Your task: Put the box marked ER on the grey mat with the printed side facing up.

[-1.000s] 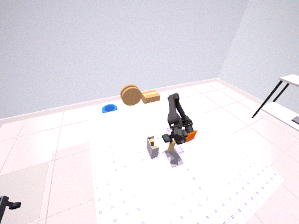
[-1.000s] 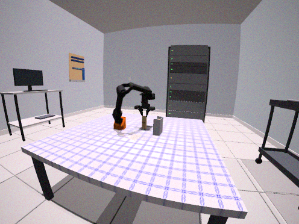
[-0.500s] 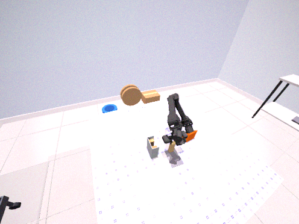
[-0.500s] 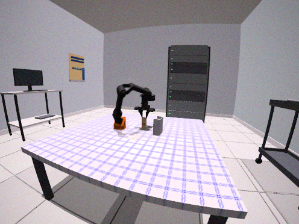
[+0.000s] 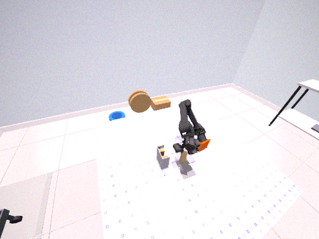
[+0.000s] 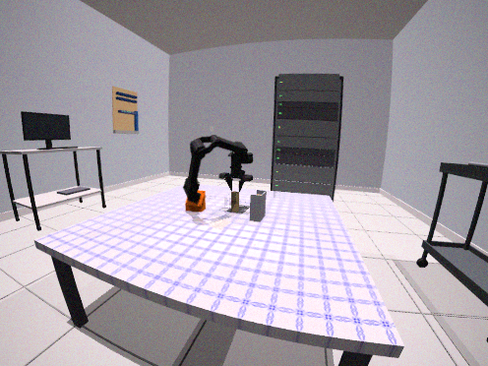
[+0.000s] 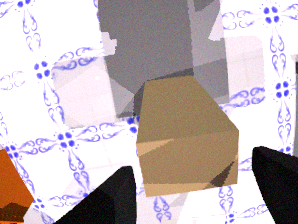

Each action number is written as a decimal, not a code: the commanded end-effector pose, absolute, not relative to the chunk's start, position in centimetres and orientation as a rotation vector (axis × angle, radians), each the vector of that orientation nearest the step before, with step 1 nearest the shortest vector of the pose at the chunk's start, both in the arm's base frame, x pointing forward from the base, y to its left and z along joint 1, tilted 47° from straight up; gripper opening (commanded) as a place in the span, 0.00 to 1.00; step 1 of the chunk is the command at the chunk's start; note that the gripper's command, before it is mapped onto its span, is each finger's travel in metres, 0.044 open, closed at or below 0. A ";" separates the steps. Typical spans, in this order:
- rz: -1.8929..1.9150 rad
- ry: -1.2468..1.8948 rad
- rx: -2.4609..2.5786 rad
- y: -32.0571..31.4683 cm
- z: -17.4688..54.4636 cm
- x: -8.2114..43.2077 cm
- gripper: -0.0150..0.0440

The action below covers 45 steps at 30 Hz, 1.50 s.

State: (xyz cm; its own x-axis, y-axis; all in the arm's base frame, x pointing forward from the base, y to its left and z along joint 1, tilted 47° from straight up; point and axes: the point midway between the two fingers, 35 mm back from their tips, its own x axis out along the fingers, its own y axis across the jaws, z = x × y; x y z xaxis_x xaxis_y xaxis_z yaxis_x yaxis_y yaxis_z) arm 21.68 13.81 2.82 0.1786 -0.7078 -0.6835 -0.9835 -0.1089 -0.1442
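A plain brown box (image 5: 182, 157) (image 6: 235, 202) (image 7: 187, 112) stands about upright at the near end of the grey mat (image 5: 190, 175) (image 7: 150, 40) in the wrist view; whether its base rests partly on the mat is unclear. No print shows on its visible faces. My gripper (image 5: 184, 151) (image 6: 235, 191) (image 7: 194, 167) is open around the box's upper end, with a gap at the right finger and the left finger very close. The grey bin (image 5: 163, 162) (image 6: 257, 208) stands beside them, with brown box tops (image 5: 161, 150) inside; their codes are hidden.
The orange block (image 5: 204, 145) (image 6: 195, 202) (image 7: 12, 185) is at the arm's base. The patterned table (image 6: 221, 266) carries the arm, the brown box, the grey bin and the orange block. A blue bowl (image 5: 116, 115), a brown round object (image 5: 140, 102) and a cardboard box (image 5: 161, 103) are farther back.
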 end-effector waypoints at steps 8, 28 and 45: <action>0.599 1.446 -1.928 14.7 3.6 21.1 0.65; 0.591 1.326 -1.964 16.1 5.1 20.3 0.79; 0.711 1.245 -1.894 17.1 6.9 19.9 1.00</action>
State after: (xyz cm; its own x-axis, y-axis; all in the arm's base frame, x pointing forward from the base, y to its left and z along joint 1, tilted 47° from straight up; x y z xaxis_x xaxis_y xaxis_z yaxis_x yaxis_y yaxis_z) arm 19.89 17.22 6.63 0.3777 -0.5554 -0.7409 -0.9256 -0.2490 -0.2852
